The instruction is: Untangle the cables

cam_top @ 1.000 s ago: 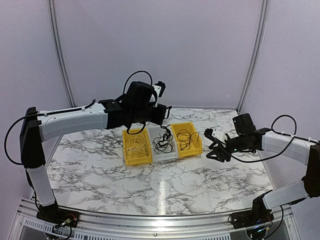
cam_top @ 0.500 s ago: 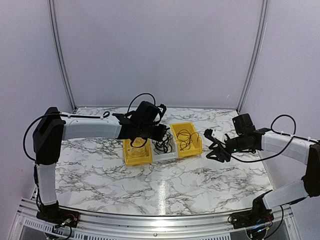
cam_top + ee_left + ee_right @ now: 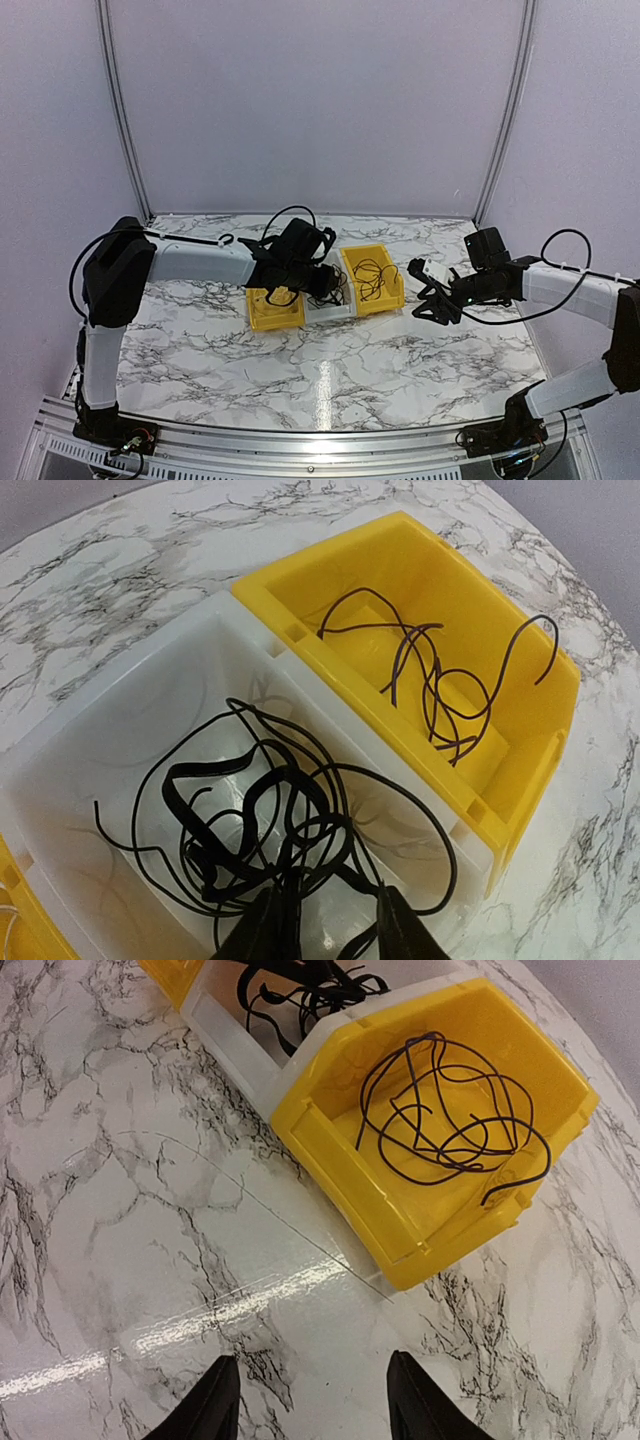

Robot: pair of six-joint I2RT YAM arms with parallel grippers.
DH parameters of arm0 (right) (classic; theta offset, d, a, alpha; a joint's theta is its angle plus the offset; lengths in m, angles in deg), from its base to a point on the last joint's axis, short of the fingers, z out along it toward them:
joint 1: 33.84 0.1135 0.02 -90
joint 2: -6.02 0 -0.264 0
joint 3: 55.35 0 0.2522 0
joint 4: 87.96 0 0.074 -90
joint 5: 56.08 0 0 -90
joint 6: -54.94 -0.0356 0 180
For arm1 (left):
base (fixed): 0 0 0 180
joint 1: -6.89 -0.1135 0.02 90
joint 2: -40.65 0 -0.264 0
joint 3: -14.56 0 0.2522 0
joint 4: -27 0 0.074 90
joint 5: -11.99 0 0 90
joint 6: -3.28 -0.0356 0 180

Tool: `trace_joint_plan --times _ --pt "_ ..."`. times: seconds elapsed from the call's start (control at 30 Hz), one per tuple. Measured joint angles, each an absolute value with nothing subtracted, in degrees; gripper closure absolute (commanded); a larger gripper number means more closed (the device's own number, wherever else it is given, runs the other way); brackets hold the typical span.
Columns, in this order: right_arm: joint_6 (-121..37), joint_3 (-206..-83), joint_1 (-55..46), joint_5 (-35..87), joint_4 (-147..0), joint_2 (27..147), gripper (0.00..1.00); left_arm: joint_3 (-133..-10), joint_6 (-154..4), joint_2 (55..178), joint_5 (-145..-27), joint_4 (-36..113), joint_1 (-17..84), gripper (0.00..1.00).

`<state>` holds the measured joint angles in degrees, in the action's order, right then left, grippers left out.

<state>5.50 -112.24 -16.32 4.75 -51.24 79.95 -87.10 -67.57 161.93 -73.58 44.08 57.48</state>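
Snagging is the worry: loops could be dragged over the rim by the left gripper (image 3: 330, 930), jaws parted low in the tangle. Right gripper (image 3: 315, 1405) is held agape, empty, over glossy marble table (image 3: 120, 1210). Thin springy black cables (image 3: 270, 820) are knotted in the translucent white bin (image 3: 120, 710), looser ones in the yellow bin (image 3: 520, 740) beyond.

— Where are the cables (image 3: 262, 825) on your table (image 3: 300, 370)?
— Three bins in a row. Most lie tangled in the middle bin (image 3: 120, 730). At its 3 o'clock, touching, the right bin (image 3: 350, 1210) holds one more cable (image 3: 450, 1110). The left bin (image 3: 262, 318) sits at 9 o'clock.
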Motion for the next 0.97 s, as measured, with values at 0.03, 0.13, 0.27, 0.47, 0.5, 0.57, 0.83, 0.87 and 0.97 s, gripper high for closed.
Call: trace_joint_plan --times 0.03,0.13,0.27,0.47,0.5,0.57,0.83,0.87,0.97 --pt "5.50 -112.24 -16.32 4.75 -51.24 79.95 0.50 -87.01 -67.59 161.69 -73.45 44.05 57.43 0.62" --pt "5.50 -112.24 -16.32 4.75 -51.24 79.95 0.49 -85.92 -67.57 159.70 -73.28 44.05 57.43 0.59" --pt "5.50 -112.24 -16.32 4.79 -51.24 79.95 0.49 -82.68 -67.68 153.58 -72.88 44.12 57.43 0.55" --pt "4.82 -112.24 -16.32 6.26 -51.33 78.62 0.49 -77.98 -70.19 142.69 -69.93 43.92 57.46 0.49" --pt "4.49 -112.24 -16.32 6.54 -51.44 77.83 0.50 -76.91 -71.02 141.01 -68.97 44.08 57.43 0.48" --pt "3.33 -112.24 -16.60 7.83 -51.94 75.14 0.49 -74.83 -72.88 138.06 -66.59 44.95 57.43 0.46" --pt "-9.00 -116.05 -23.86 18.98 -59.00 66.77 0.07 -60.15 -77.88 121.08 -52.23 49.08 56.73 0.03" --pt "-11.16 -117.42 -24.65 20.27 -59.41 66.35 0.07 -57.72 -77.75 117.86 -50.48 49.21 56.32 0.01" --pt "-16.93 -120.64 -25.52 22.78 -61.03 64.23 0.07 -52.34 -77.12 109.27 -46.52 49.15 54.53 0.01"
